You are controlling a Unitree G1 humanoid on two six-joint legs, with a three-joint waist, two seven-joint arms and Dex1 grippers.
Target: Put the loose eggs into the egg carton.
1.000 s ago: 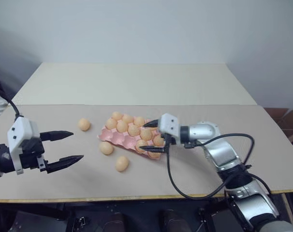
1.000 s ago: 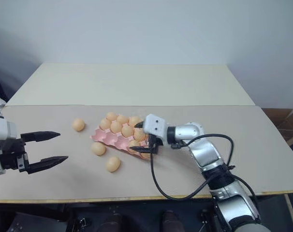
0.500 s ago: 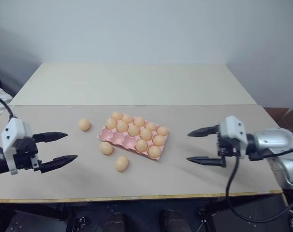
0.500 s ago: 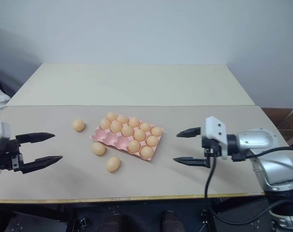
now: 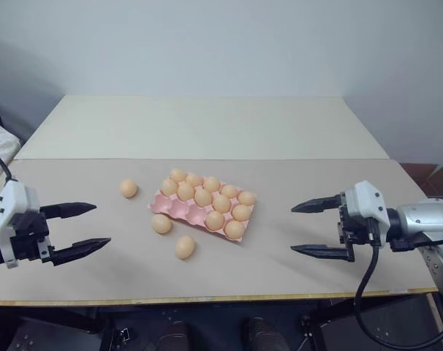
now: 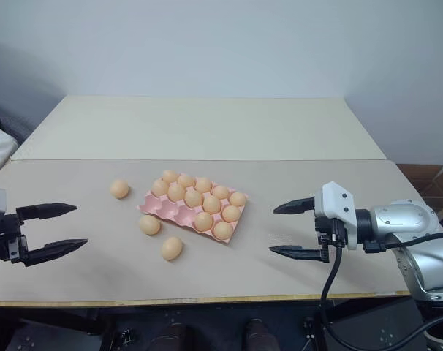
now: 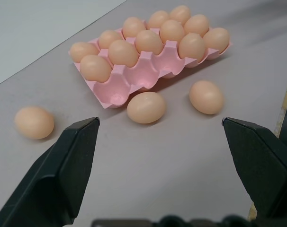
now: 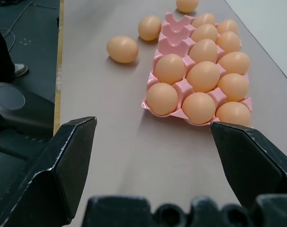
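A: Both pincers?
B: Left pincer point(image 5: 84, 226) and right pincer point(image 5: 318, 227) each spread wide, holding nothing, near the table's point(image 5: 294, 131) front corners.
A: The egg carton point(image 5: 204, 206)?
B: Mid-table; twelve eggs seated, three front-left cups bare.
A: Loose eggs?
B: Three: one point(image 5: 128, 188) towards the left edge, two point(image 5: 161, 224) point(image 5: 184, 246) by its front-left side.

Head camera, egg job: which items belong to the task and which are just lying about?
Task items:
- egg carton, twelve eggs seated, three near cups empty
- three loose eggs
- left gripper and right gripper, both open, holding nothing

Lying about:
- white cloth beyond the table's left edge
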